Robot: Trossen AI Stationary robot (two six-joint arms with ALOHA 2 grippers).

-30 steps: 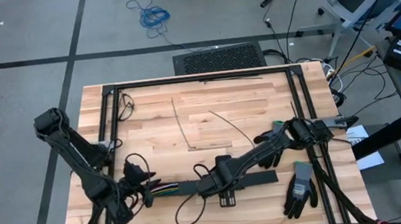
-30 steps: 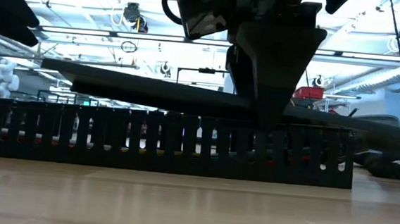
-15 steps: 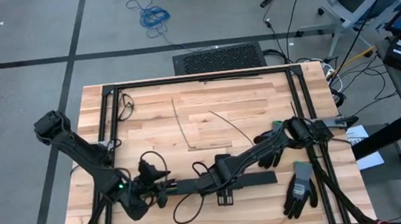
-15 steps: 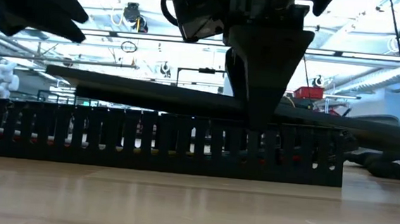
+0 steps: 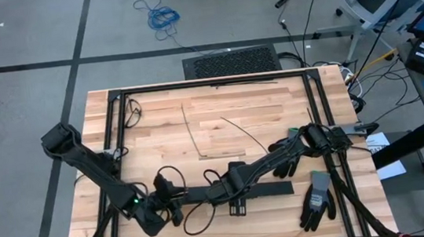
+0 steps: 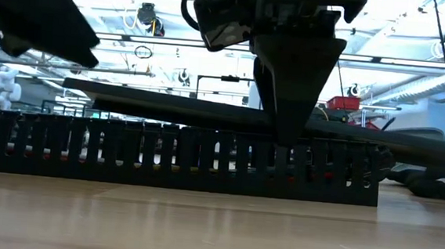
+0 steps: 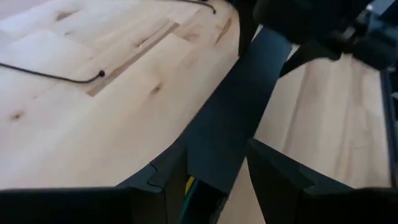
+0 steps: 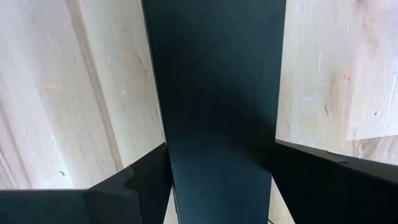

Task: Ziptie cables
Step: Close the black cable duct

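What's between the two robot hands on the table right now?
In the high view, the black slotted strip spans the stretch between the left hand and the right hand; both wrist views show each hand straddling it.

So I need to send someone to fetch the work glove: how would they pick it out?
Go to the wooden table and its near right corner, beside the right arm's base. The glove lies flat there, fingers toward the table edge. It is the nearer of two soft grey-and-black gloves; everything else nearby is thin wire or rigid black plastic.

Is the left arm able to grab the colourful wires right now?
Probably not easily. The left gripper sits at the end of the black slotted strip, but the cables lie inside it, under a dark cover the right gripper is on.
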